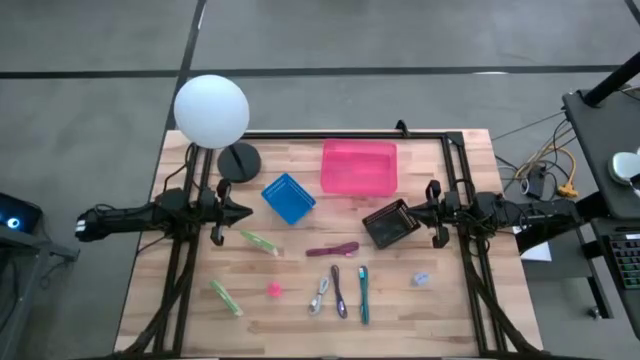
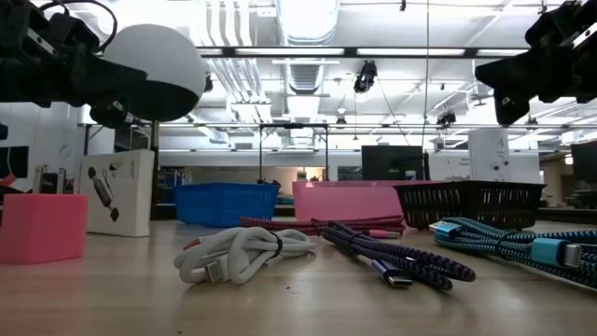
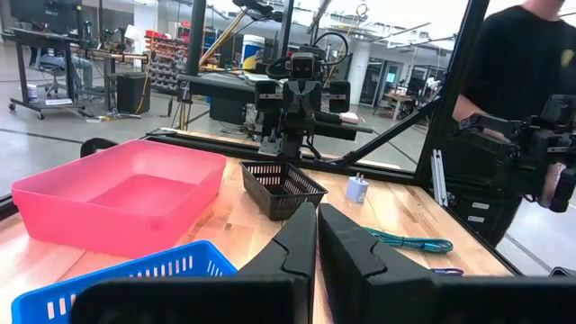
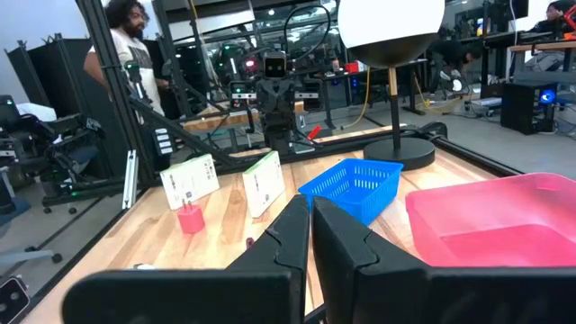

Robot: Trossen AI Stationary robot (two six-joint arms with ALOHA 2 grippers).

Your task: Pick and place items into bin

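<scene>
Items lie scattered on the front half of the table (image 1: 300, 325): coiled cables (image 1: 340, 290), two green boxes (image 1: 258, 241), a pink block (image 1: 274, 290). Bins sit behind them. The left gripper (image 1: 243, 211) and right gripper (image 1: 408, 212) hover empty, fingers pressed together. Nothing is picked yet; next, one must open and descend.
</scene>
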